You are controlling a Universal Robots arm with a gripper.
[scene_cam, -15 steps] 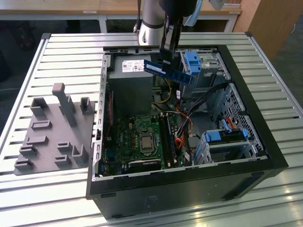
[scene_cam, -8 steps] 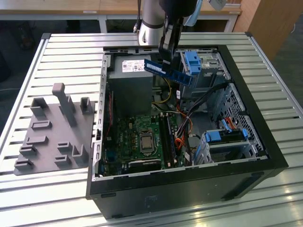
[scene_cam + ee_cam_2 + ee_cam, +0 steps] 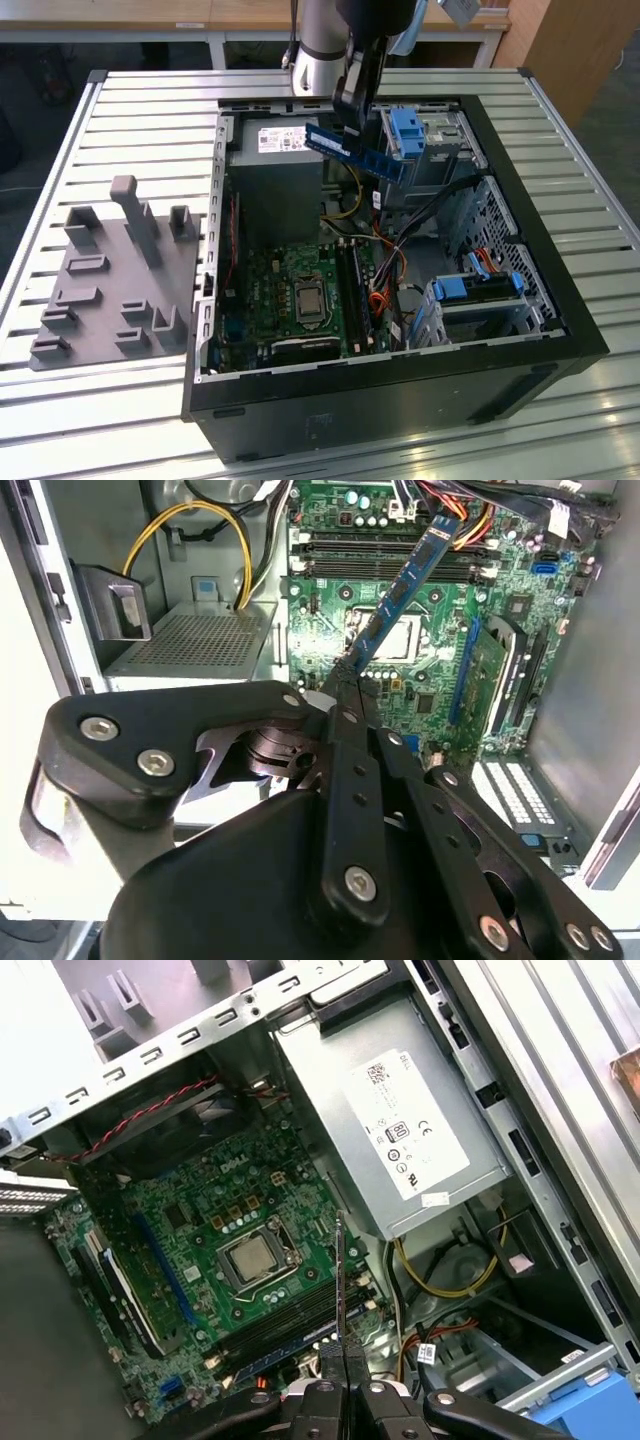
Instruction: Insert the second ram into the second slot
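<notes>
Jaws pinch the second ram (image 3: 405,585) near its middle, memory slots (image 3: 340,552) well below them; a skewed descent could jam it.

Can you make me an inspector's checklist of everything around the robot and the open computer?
Surface: slatted metal table with the open computer case lying on it.
Job's things: second ram held tilted in the air above the motherboard; not yet in the memory slots.
Clutter: grey holder plate with pegs at the exterior view's left; blue drive brackets inside the case.
Grippers: claw shut on the second ram.
Cables: yellow cable beside the power supply; red and orange wires near the slots.
Surroundings: wooden furniture behind the table.
</notes>
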